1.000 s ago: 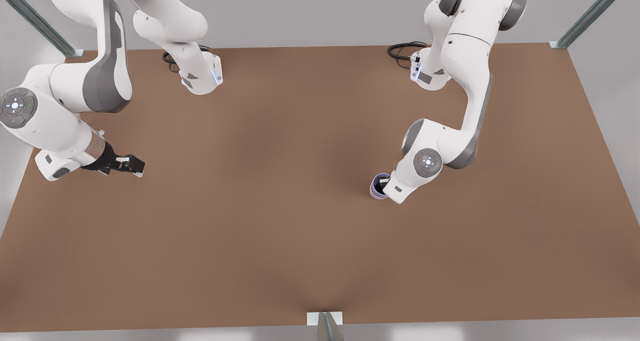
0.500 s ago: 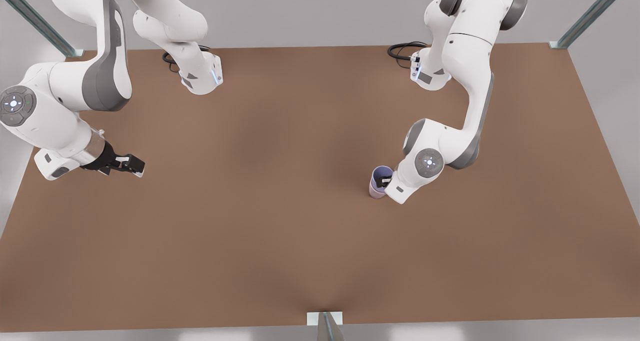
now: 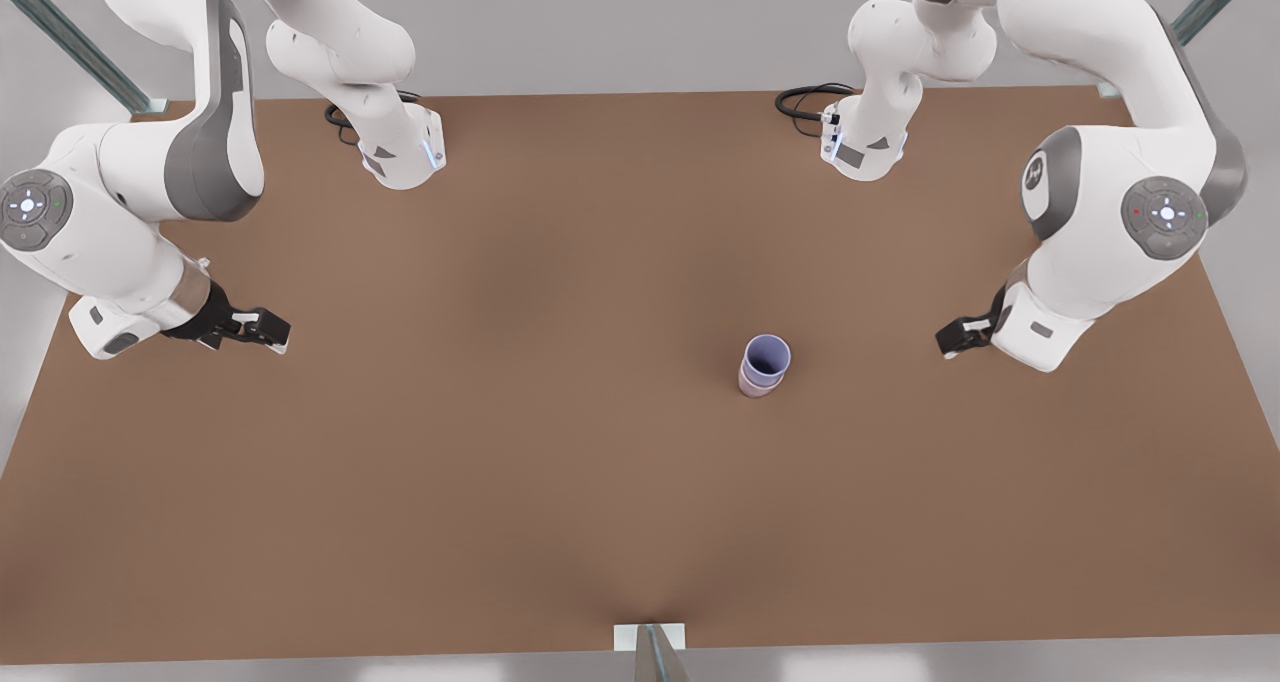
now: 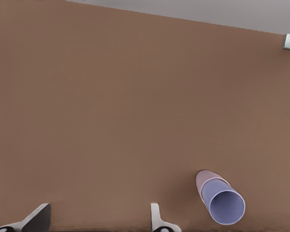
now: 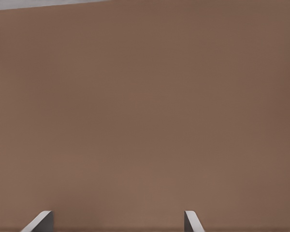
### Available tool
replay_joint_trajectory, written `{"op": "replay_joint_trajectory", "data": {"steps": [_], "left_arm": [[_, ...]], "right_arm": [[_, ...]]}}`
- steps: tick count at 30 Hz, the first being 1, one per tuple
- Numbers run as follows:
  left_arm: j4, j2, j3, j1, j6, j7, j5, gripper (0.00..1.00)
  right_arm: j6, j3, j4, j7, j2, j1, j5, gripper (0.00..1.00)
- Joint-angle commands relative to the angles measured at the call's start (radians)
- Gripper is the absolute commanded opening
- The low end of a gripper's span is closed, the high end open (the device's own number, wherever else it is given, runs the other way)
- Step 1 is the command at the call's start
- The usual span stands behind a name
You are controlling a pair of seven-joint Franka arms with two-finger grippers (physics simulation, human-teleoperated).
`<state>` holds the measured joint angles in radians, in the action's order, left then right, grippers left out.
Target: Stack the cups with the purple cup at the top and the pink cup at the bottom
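While purple cup [image 3: 767,354] is sitting nested in pink cup [image 3: 755,383] mid-frame, left gripper [image 3: 958,338] and right gripper [image 3: 262,330] are hovering spread at frame's right and left edges.

A plain brown surface [image 3: 520,442] spans the scene. Black cables [image 3: 805,102] coil at about one o'clock; a metal bracket [image 3: 650,638] sits at six o'clock.

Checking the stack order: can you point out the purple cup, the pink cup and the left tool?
purple cup [image 3: 768,353], front view, on its rim
pink cup [image 3: 752,384], front view, on its outer wall below the purple cup
left tool [image 3: 952,342], front view, between its fingertips
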<state>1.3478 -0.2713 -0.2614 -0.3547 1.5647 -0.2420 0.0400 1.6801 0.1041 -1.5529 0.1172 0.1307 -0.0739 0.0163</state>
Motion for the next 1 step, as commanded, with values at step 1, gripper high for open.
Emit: {"op": "replay_joint_trajectory", "data": {"steps": [1], "left_arm": [[-0.010,-0.002,-0.002,-0.003,-0.132,0.469,-0.009,1.00]], "right_arm": [[0.000,0.000,0.000,0.002,0.000,0.000,-0.001,1.00]]}}
